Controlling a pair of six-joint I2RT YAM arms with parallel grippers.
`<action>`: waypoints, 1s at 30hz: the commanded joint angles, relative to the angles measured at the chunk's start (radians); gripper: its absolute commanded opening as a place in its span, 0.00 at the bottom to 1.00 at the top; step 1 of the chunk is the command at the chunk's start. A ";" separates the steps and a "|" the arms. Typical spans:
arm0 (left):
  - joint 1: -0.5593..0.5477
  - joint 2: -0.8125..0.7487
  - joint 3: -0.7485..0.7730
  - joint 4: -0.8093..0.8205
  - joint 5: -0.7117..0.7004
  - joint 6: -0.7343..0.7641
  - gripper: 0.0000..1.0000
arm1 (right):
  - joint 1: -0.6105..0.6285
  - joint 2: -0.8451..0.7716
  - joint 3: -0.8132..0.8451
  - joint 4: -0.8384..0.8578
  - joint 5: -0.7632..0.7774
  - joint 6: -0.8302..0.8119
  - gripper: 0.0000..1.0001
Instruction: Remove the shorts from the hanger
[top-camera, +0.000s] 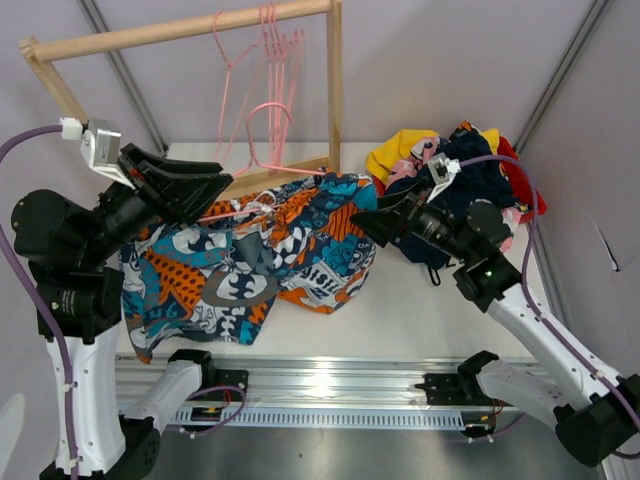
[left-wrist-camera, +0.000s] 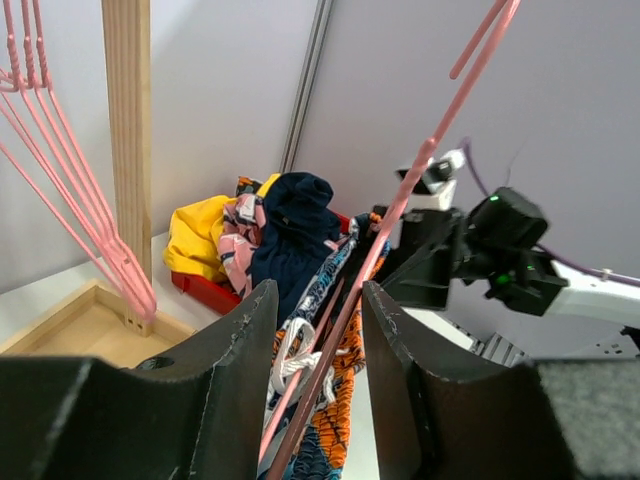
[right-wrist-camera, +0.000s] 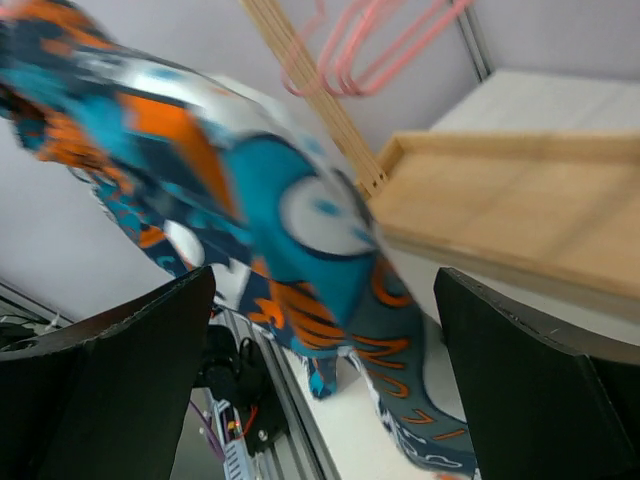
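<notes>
White counter (top-camera: 400, 310) is carrying the things here, and a wooden rack (top-camera: 335, 90) is standing at its far side with several spare pink hangers (top-camera: 275, 50) hanging from the top bar. The blue-orange-white patterned shorts (top-camera: 290, 245) are hanging from the held hanger above the middle of the counter, in front of the rack, with the waist end being lifted toward the left. The other shorts (top-camera: 400, 150), yellow, navy and pink ones, are sitting in a heap at the far right, partly on a red tray (top-camera: 520, 185). The left tool (left-wrist-camera: 318, 300) is grasping the pink hanger (left-wrist-camera: 400, 200); the wire and the bunched waist are passing between its half-closed jaws, and the hook is pointing up and to the right. The right tool (right-wrist-camera: 322, 275) is hanging released, jaws standing wide, just beside the right edge of the patterned shorts and holding nothing.
</notes>
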 joint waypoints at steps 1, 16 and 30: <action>-0.005 0.002 0.059 0.089 0.034 -0.043 0.00 | 0.010 0.029 -0.008 0.091 -0.006 0.006 1.00; -0.005 0.031 0.132 -0.082 -0.092 0.125 0.00 | 0.011 -0.016 -0.057 0.043 0.149 -0.069 0.00; -0.005 0.032 0.250 -0.231 -0.265 0.241 0.00 | -0.447 -0.182 -0.122 -0.022 0.026 0.067 0.00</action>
